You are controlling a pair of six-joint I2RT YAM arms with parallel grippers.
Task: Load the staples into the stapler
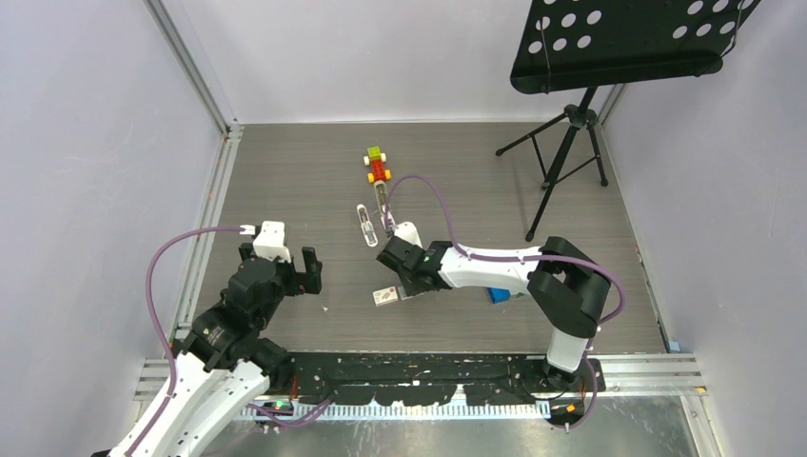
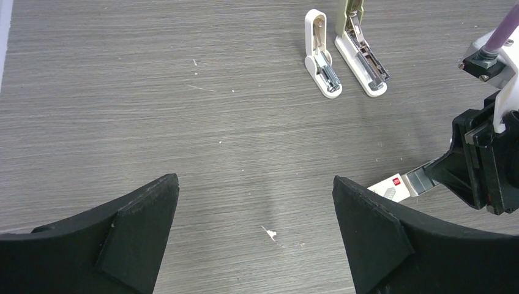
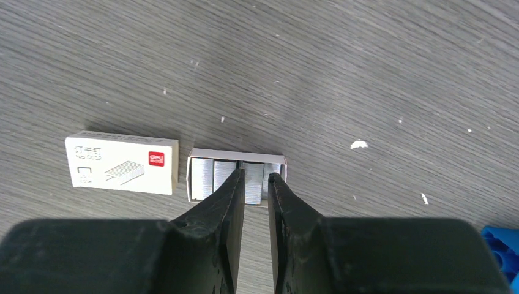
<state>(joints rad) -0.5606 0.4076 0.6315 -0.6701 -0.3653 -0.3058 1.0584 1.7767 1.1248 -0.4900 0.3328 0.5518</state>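
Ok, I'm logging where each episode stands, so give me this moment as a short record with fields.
left gripper: open, holding nothing
right gripper: jaws narrow, astride one strip of staples; grip unclear
staples: in their open tray, beside the carton
stapler: top swung open, apart from both grippers
task: staples not yet loaded

The right end effector (image 1: pixel 398 274) hangs low just beside the staples carton (image 1: pixel 384 297).

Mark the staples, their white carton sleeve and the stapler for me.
staples (image 3: pixel 202 180), right wrist view, on the leftmost silvery block.
carton sleeve (image 3: pixel 122 162), right wrist view, middle of its printed face.
stapler (image 2: pixel 370 64), left wrist view, on its metal channel.
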